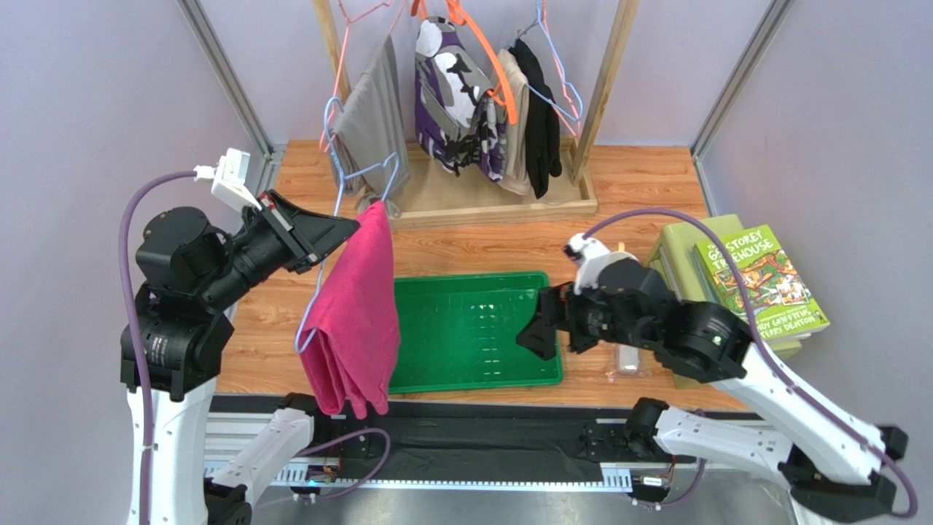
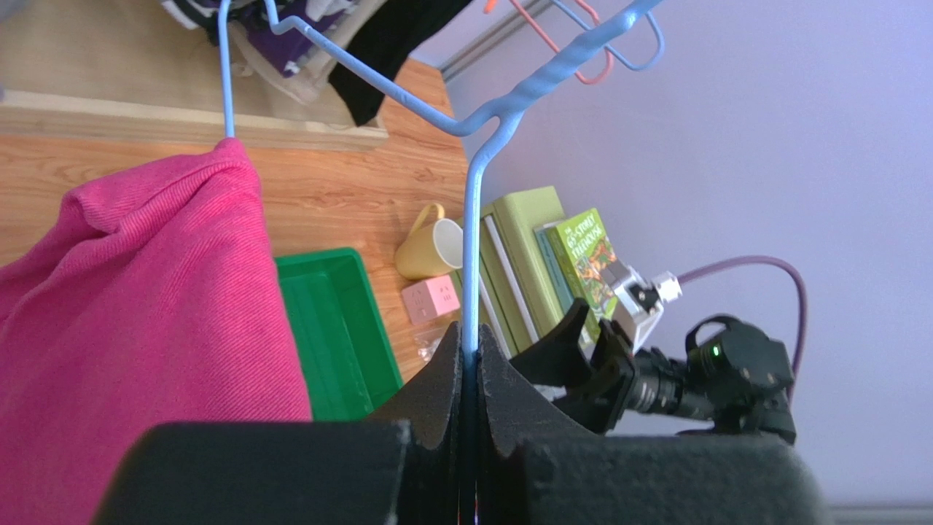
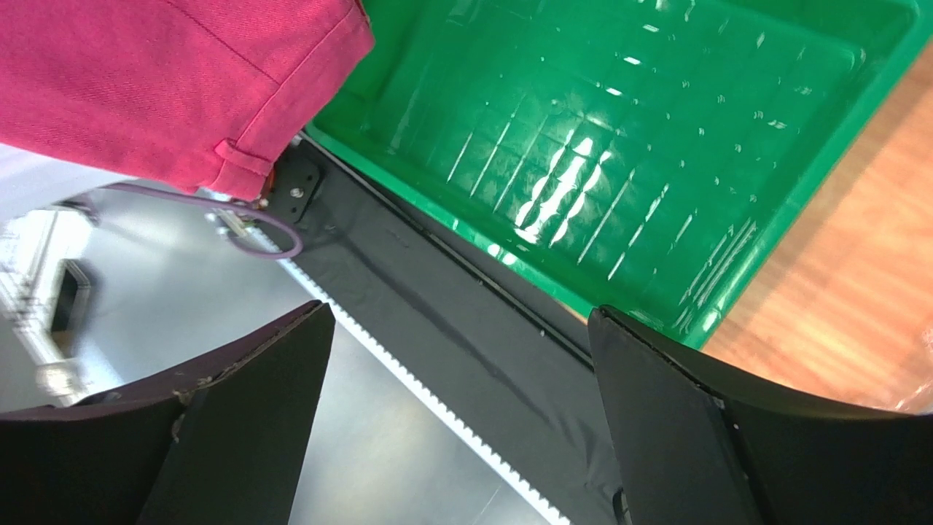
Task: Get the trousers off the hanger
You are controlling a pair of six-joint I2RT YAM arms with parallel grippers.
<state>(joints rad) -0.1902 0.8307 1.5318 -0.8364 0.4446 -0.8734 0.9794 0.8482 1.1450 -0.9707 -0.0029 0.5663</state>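
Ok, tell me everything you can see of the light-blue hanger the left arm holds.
The hanger is thin light-blue wire with a twisted neck, a hook and a triangular frame. It is off the rack and tilted steeply in the air, left of the green tray. The left gripper has its fingers shut on one shoulder wire. The pink trousers hang draped over it.

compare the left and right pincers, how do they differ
The left pincer is shut on the hanger; the right pincer is open and holds nothing. The left pincer is next to the trousers; the right pincer is by the green tray, apart from them. Both are black.
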